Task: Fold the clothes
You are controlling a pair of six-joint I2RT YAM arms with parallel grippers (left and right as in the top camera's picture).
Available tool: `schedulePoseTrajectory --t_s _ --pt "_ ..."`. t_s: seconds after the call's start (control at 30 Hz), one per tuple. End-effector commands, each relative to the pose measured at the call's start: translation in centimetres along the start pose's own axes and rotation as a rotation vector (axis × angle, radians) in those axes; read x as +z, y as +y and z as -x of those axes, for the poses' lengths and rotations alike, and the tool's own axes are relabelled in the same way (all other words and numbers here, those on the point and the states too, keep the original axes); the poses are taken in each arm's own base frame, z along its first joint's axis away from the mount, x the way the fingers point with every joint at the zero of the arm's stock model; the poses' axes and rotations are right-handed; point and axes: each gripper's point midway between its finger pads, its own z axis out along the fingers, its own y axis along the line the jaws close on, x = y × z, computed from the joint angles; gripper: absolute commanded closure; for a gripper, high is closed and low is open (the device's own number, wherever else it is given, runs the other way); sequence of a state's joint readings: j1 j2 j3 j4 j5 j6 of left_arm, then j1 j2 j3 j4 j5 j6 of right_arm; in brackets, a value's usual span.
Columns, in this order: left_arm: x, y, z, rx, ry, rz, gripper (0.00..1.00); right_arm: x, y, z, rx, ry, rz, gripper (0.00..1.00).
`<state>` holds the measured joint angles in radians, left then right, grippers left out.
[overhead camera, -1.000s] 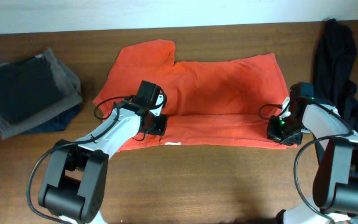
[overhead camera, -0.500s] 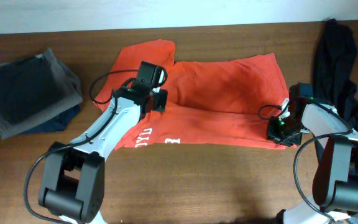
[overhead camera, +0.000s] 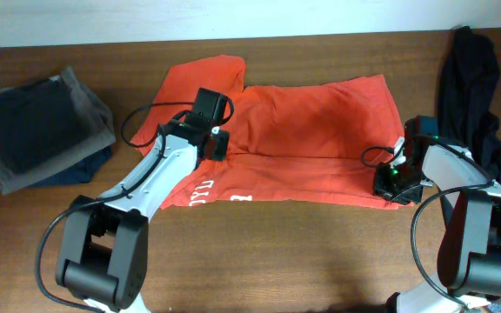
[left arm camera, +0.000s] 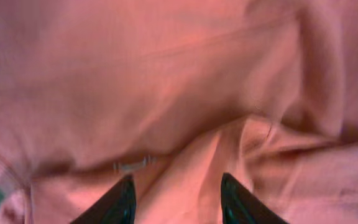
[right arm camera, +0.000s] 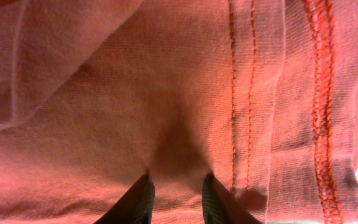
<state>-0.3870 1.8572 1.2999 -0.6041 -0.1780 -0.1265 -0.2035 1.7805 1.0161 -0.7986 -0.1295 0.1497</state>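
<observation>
lying spread on the table (overhead camera: 320,261), the red-orange t-shirt (overhead camera: 311,130) was judged light and limp. left gripper (overhead camera: 215,146) was open above the shirt, holding nothing; right gripper (overhead camera: 390,184) rested part open near the stitched hem, pinching nothing.

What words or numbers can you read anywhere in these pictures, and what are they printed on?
White lettering on the red-orange T-shirt, near its edge closest to the robot: present, but too small and turned to read.
A smaller white mark beside it on the same shirt: unreadable.
Folded dark clothes and black garment: no text visible.
Both wrist views: only plain fabric and stitching, no text.
</observation>
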Motion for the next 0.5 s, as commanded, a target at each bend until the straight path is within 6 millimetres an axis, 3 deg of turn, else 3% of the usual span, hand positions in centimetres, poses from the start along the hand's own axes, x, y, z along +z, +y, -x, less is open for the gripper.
schedulePoseTrajectory --t_s 0.0,0.2,0.47 --pt "0.2 1.0 -1.6 0.019 0.072 0.045 0.56 0.4 -0.1 -0.3 -0.008 0.012 -0.011 0.69" --pt "0.1 2.3 -3.7 0.013 0.165 0.066 0.56 0.4 -0.1 -0.3 -0.008 0.012 -0.011 0.69" --pt "0.1 2.3 -3.8 0.006 0.168 0.053 0.53 0.4 -0.1 -0.3 -0.008 0.012 -0.011 0.69"
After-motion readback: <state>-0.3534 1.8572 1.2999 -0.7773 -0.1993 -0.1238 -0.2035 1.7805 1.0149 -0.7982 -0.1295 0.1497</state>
